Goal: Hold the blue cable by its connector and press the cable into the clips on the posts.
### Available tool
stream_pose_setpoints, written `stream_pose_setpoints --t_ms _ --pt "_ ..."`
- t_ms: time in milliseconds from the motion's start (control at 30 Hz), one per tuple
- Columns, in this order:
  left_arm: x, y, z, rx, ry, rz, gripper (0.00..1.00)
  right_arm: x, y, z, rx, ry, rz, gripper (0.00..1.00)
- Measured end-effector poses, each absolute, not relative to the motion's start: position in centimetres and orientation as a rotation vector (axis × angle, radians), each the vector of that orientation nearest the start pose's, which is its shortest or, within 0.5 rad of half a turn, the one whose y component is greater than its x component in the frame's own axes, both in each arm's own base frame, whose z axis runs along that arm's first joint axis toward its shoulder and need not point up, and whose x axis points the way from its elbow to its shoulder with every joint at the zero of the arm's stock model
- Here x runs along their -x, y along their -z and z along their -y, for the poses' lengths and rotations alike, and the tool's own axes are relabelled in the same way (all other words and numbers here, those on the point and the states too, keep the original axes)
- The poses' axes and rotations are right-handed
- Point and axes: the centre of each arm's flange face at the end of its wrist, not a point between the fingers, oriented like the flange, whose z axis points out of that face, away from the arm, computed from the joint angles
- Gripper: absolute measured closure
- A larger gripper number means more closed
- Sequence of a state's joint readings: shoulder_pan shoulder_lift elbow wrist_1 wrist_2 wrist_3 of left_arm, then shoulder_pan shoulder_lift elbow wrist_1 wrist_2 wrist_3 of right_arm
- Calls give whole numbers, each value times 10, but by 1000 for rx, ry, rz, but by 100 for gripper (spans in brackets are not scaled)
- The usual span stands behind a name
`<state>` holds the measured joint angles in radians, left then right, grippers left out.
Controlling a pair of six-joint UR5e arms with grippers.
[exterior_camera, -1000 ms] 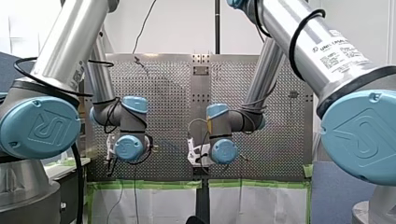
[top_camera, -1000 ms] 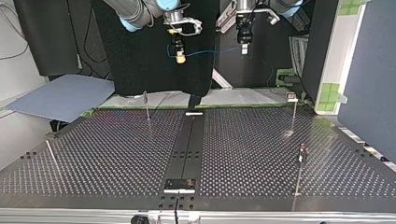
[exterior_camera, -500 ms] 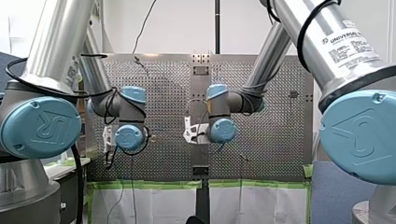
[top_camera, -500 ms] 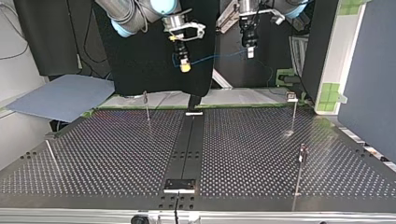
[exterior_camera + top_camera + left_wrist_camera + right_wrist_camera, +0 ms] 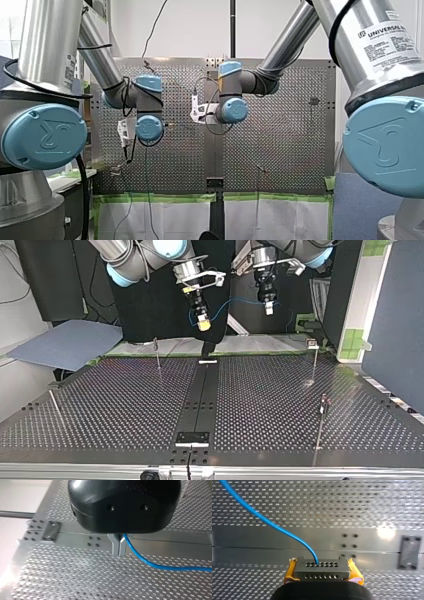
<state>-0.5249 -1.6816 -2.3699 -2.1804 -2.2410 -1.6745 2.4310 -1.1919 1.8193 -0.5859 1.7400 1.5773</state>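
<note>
Hanging well clear of the panel (image 5: 125,405) and its posts (image 5: 315,360), the blue cable (image 5: 235,302) runs crosswise between the right tool (image 5: 202,325), clamped on the connector (image 5: 322,568), and the left tool (image 5: 269,310), pinching the cable; the nearest post (image 5: 157,352) stands below the right tool, toward the top view's left.

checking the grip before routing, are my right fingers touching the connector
Touching. The right wrist view shows the grey connector clamped between my right gripper's yellow-padded fingers, with no gap on either side.

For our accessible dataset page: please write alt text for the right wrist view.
My right gripper grips a grey connector between yellow pads. A blue cable leaves its holed face and curves away in front of the perforated panel.
</note>
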Motion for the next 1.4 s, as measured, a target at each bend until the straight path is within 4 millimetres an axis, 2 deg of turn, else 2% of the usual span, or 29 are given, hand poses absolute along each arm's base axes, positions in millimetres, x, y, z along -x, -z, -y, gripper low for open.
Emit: stream_pose_setpoints --t_ms 400,833,1033,1267,1400 --pt "-301 -240 251 338 61 -1429 100 -507 -292 279 -1693 -1745 778 100" --pt "-319 -316 246 425 111 -1323 100 -511 -395 275 -1551 -1888 706 100" --pt "-326 -357 237 471 143 -1264 100 -512 -407 276 -1536 -1903 700 100" --pt "-338 -405 220 500 191 -1196 100 -513 -403 281 -1542 -1898 705 100" --pt "-343 -418 210 492 185 -1190 100 -518 -397 285 -1555 -1902 707 100"
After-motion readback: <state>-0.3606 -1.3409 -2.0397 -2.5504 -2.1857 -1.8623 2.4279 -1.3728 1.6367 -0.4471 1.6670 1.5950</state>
